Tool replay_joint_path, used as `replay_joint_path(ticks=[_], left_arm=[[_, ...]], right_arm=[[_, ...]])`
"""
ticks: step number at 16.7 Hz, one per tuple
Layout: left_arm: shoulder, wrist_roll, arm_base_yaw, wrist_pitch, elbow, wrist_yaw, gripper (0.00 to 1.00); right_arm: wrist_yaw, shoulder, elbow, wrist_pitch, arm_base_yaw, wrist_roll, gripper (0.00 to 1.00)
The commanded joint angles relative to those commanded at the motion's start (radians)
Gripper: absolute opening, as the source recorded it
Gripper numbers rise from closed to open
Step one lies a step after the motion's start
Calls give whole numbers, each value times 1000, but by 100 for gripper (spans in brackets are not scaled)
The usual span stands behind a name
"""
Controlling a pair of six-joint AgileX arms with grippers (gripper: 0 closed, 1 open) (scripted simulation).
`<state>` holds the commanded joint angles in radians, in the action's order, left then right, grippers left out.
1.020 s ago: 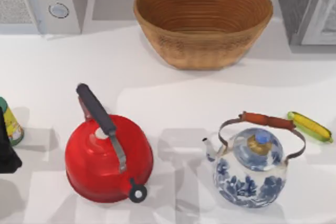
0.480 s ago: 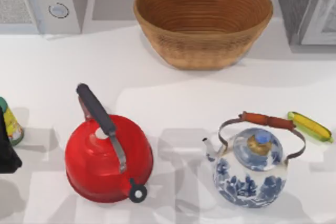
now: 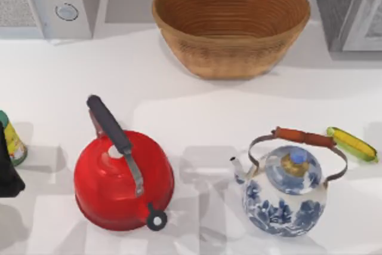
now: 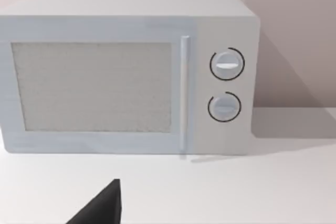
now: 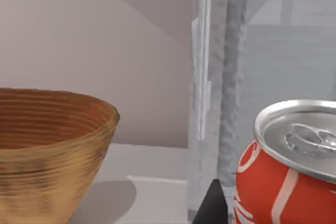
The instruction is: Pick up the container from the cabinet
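The white tabletop [image 3: 197, 106] carries everything seen from above. At its 12 o'clock stands a large woven brown wicker basket [image 3: 231, 23]. At 11 o'clock sits a pale grey boxy microwave with two round dials [image 3: 54, 1], and at 1 o'clock a grey cabinet [image 3: 349, 7]. A glossy red metal kettle with a dark handle [image 3: 123, 178] rests at 7 o'clock, a blue-and-white porcelain teapot with a wire handle [image 3: 289, 189] at 5 o'clock. A small yellow-green corn cob [image 3: 352, 144] lies at 3 o'clock, just beside the teapot's handle.

The right wrist view shows a red soda can with a silver top [image 5: 286, 166] close up against the cabinet, by a dark fingertip [image 5: 212, 205] of the right hand; whether it grips cannot be told.

The left hand, a dark shape [image 3: 8, 168], sits at 9 o'clock beside a small green-and-yellow tin [image 3: 12, 138]; its opening cannot be told.
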<state>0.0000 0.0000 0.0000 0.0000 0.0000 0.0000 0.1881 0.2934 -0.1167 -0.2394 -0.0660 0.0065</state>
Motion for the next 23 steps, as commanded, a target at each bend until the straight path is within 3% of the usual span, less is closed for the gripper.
replay_joint_path(ticks=[15, 19, 23], left_arm=[[0, 0, 0, 0, 0, 0, 100], [0, 0, 0, 0, 0, 0, 100], [0, 0, 0, 0, 0, 0, 100]], right_arm=[[826, 1568, -481, -1057, -355, 31, 0], [984, 1872, -575, -1260, -420, 35, 0], [1065, 2016, -626, -1366, -451, 35, 0]])
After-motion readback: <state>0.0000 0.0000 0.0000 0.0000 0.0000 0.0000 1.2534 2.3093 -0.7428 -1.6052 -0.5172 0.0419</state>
